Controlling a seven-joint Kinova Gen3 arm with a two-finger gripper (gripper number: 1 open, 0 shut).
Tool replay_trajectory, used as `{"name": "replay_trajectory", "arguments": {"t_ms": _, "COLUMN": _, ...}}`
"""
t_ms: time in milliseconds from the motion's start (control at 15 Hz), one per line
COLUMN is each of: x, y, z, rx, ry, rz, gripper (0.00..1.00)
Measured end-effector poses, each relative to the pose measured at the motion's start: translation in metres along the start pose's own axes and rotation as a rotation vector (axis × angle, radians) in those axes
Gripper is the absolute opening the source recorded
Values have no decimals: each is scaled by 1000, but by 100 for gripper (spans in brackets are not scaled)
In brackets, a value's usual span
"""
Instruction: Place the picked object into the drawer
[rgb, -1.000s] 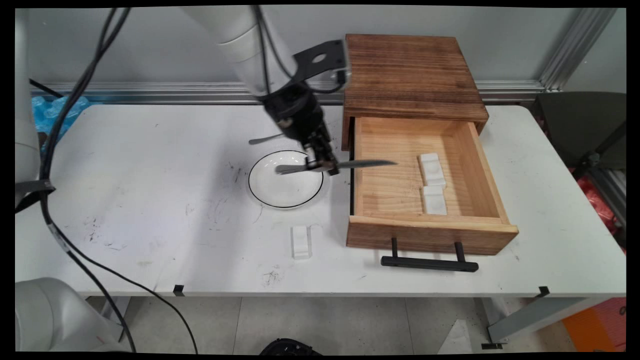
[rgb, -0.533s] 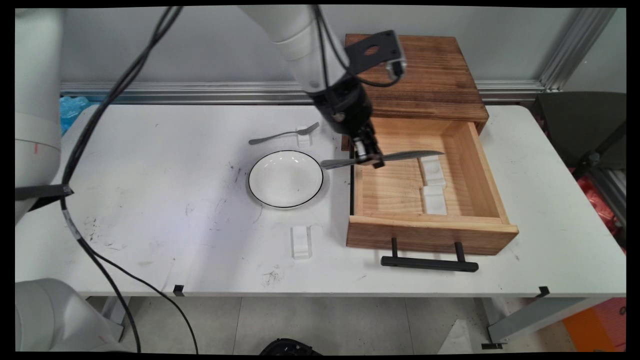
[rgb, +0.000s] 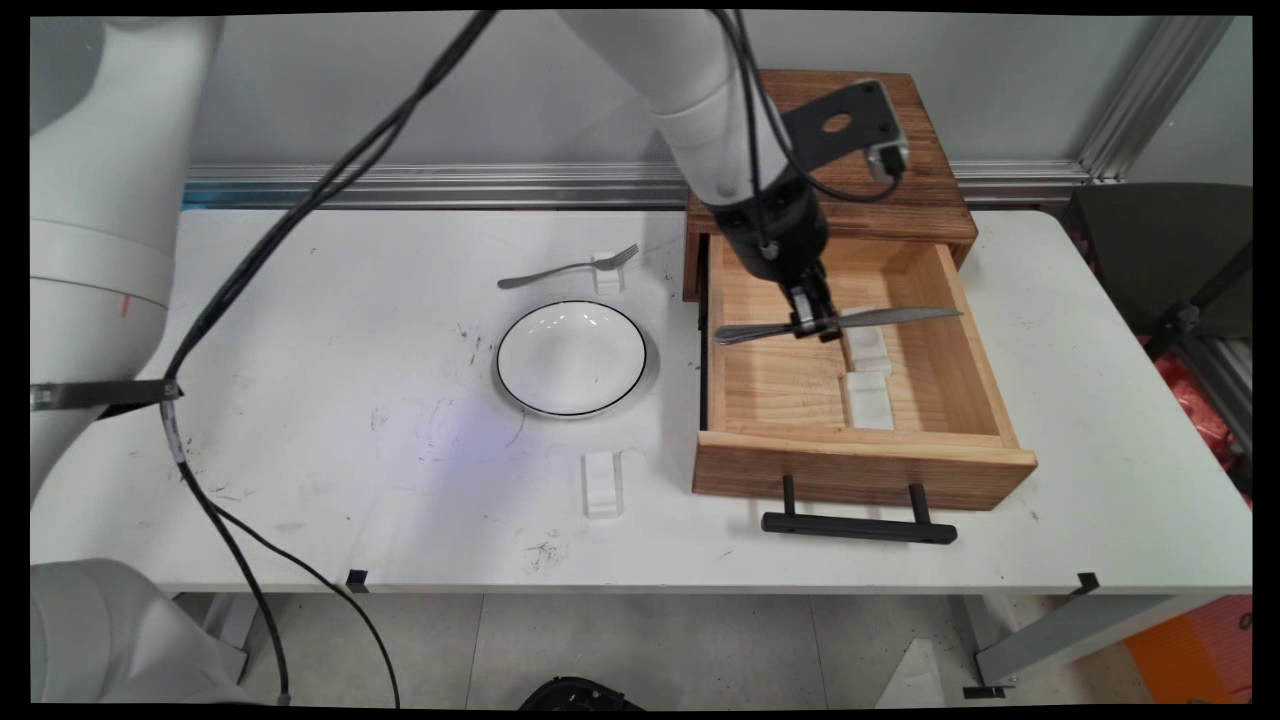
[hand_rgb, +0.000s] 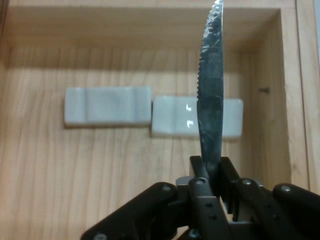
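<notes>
Hanging over the open wooden drawer (rgb: 800, 385), the gripper (rgb: 815, 325) is seen clamped on a table knife (rgb: 880, 318); half a second ago it was held at the drawer's left wall, with the knife's handle still out over the table (rgb: 300, 400), and a second ago it was over the white plate (rgb: 571, 357). Now the whole knife is carried within the drawer's outline, clear of its floor. The plate and the fork (rgb: 566, 268) are left well behind the hand, toward the arm's side, unchanged in place.

The knife's long axis is laid nearly level, crosswise to the drawer's depth, and the blade is pointed away from the plate toward the drawer's far side wall, its handle end trailing behind the fingers. In the hand view the serrated blade (hand_rgb: 212, 100) is shown running straight ahead from the closed fingers (hand_rgb: 199, 172), its teeth on the left. Just below the blade, two white rests (hand_rgb: 107, 106) are seen side by side on the drawer floor, one of them crossed by the blade.
</notes>
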Motion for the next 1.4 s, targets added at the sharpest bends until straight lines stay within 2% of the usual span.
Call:
{"name": "replay_trajectory", "arguments": {"t_ms": 533, "x": 13, "y": 6, "z": 38, "rx": -3, "ry": -4, "rz": 10, "gripper": 0}}
{"name": "replay_trajectory", "arguments": {"t_ms": 1400, "x": 4, "y": 9, "z": 72, "rx": -16, "ry": -16, "rz": 15, "gripper": 0}}
